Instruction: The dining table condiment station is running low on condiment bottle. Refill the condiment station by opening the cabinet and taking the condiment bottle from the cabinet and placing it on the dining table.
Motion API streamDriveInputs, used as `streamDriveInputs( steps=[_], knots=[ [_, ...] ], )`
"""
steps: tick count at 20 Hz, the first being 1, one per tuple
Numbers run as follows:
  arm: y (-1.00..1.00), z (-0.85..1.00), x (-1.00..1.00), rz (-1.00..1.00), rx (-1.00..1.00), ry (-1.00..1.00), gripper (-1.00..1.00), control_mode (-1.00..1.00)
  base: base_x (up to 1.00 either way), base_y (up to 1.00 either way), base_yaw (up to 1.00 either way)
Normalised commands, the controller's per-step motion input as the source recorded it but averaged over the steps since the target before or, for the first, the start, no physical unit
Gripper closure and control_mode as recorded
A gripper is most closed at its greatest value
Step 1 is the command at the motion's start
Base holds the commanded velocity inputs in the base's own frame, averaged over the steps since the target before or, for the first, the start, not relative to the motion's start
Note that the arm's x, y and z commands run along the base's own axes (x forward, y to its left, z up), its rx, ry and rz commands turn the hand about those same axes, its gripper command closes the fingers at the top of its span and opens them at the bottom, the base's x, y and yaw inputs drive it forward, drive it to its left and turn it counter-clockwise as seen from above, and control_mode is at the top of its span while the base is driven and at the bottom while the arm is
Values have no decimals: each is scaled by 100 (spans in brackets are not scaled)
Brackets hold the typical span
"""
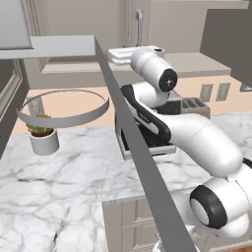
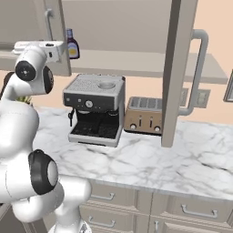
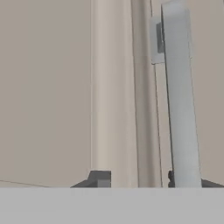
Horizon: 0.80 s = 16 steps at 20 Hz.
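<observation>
The cabinet's right door (image 2: 175,68) stands swung wide open, edge toward me, its silver bar handle (image 2: 199,73) facing right. The left door (image 2: 55,36) stands partly open. The condiment bottle (image 2: 72,44), dark with a yellow-white label, is upright on the cabinet shelf (image 2: 136,61) just right of that door. My white hand (image 2: 38,47) is raised in front of the left door. In the hand view my gripper (image 3: 136,178) is open, facing the beige door panel. A silver bar handle (image 3: 179,96) runs past the right fingertip (image 3: 171,177), not between the tips. The dining table is out of view.
Under the cabinet, a marble counter (image 2: 150,168) carries a silver coffee machine (image 2: 95,109) and a toaster (image 2: 144,114). A potted plant (image 1: 43,138) stands on it to the left. Beige drawers (image 2: 195,211) sit below. A grey slab (image 1: 142,167) slants across the left base view.
</observation>
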Motion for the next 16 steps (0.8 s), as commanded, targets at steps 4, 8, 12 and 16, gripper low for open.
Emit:
streamDriveInputs(
  steps=[4, 8, 12, 16],
  knots=[
    [100, -4, -84, 7, -3, 0, 100, -100, 0, 0, 0],
    [100, -3, -91, 4, -3, 0, 100, -100, 0, 0, 0],
    [100, -6, -91, 1, -3, 0, 100, -100, 0, 0, 0],
    [100, -6, -100, 0, -1, 0, 100, -100, 0, 0, 0]
  ],
)
